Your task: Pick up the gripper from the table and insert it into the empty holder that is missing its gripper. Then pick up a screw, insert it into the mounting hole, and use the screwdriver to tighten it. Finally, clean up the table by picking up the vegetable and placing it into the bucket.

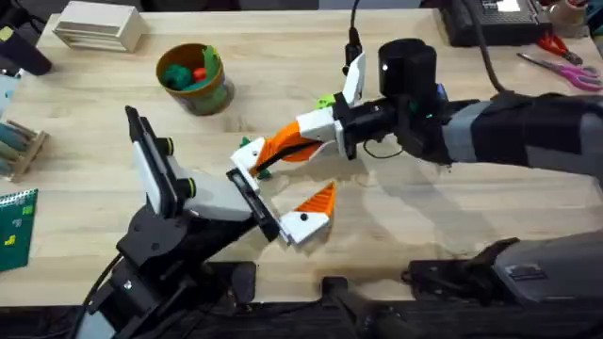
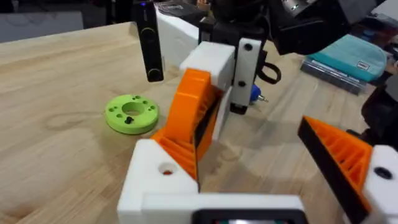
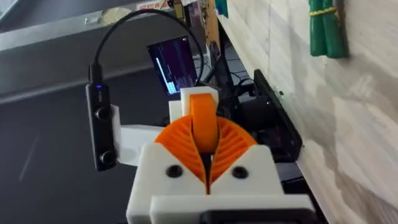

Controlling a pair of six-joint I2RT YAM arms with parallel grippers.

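The pale wooden table (image 1: 75, 122) spans the overhead frame. At its centre the right pincer (image 1: 273, 151) is clamped on the small orange ribbed plastic gripper (image 2: 198, 115), pressing it to the white angular plastic holder (image 2: 155, 177) of the wide-open left pincer (image 1: 283, 202). Upper left stands the round brownish-yellow bucket (image 1: 193, 80); the dark green vegetable (image 3: 327, 28) lies on the table.

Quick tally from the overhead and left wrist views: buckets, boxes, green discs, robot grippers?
Bucket: 1
Pale box: 1
Lime-green disc: 1
Robot grippers: 2, the left gripper and the right gripper
Total: 5
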